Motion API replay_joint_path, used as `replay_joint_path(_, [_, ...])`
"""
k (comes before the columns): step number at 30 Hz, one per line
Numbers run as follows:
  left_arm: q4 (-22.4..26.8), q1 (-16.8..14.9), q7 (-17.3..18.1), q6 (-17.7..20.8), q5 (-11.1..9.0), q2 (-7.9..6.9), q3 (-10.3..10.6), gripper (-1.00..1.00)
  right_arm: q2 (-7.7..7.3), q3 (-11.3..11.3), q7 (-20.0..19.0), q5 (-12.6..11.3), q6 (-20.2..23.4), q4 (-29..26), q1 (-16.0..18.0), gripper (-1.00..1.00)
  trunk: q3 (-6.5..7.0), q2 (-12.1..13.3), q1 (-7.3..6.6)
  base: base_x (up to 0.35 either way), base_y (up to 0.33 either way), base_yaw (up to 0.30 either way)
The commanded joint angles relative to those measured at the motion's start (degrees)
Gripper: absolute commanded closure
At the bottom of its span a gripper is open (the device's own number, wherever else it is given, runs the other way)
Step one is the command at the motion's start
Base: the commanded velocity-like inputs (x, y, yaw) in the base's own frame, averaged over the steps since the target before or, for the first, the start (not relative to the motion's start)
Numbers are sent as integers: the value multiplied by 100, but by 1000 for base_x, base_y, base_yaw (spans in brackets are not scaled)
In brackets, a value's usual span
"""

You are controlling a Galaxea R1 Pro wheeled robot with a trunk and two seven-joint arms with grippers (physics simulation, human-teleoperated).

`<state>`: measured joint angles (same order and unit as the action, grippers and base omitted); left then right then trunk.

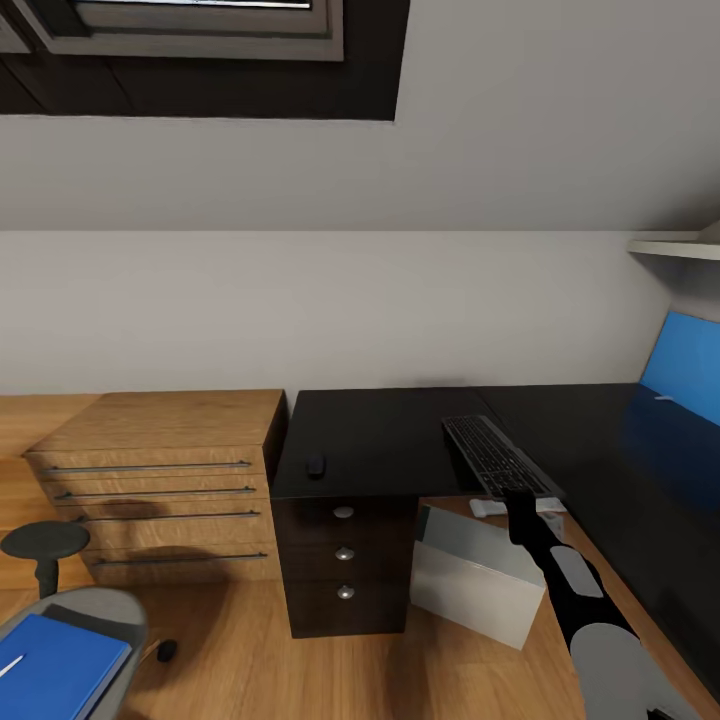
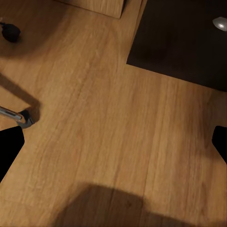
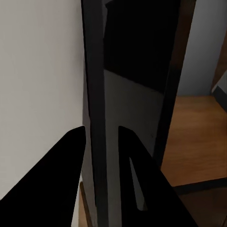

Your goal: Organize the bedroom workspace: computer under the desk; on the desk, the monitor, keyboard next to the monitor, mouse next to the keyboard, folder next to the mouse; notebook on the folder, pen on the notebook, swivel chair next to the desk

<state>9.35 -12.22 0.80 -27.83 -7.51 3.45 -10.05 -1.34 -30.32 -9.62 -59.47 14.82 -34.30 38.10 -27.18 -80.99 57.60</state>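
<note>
My right gripper (image 1: pixel 520 500) is shut on the near end of the slim black keyboard (image 1: pixel 495 455), which reaches over the glossy black desk (image 1: pixel 380 440). In the right wrist view the keyboard's thin edge (image 3: pixel 97 118) runs between both fingers (image 3: pixel 71 165). The small black mouse (image 1: pixel 315 465) lies near the desk's front left edge. The light-grey computer (image 1: pixel 478 575) stands on the floor under the desk. At the bottom left, the swivel chair (image 1: pixel 110 610) carries the blue folder (image 1: pixel 55 665) with the white pen (image 1: pixel 10 665) on it. My left gripper (image 2: pixel 116 137) hangs open over the wood floor. The notebook is out of view.
A light-wood drawer chest (image 1: pixel 165 480) stands left of the desk's black drawer unit (image 1: pixel 345 580). The monitor's blue screen stands at the far right. A chair castor (image 2: pixel 10 31) and a chrome chair leg (image 2: pixel 14 116) sit close to my left gripper.
</note>
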Motion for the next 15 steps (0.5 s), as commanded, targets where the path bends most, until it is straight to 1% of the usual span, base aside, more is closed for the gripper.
replay_joint_path(1, [-4, -3, 8, -15, -49, -2, 9, -100, 3, -9, 178, 47, 39, 246, 4, 100, -6, -3, 0, 0, 0, 0])
replay_joint_path(2, [-4, -3, 8, -14, -49, -5, 7, -100, 3, -6, 179, 48, 39, 247, 4, -100, -6, -3, 0, 0, 0, 0])
replay_joint_path(10, [-4, -6, 8, -12, -56, -10, 7, -100, -4, 8, 183, 47, 43, 248, 4, -100, -6, -3, 0, 0, 0, 0])
replay_joint_path(15, [-4, -6, 8, -12, -58, -11, 4, -100, -6, 8, 180, 47, 40, 249, 4, -100, 83, 198, -110, 0, 0, 0])
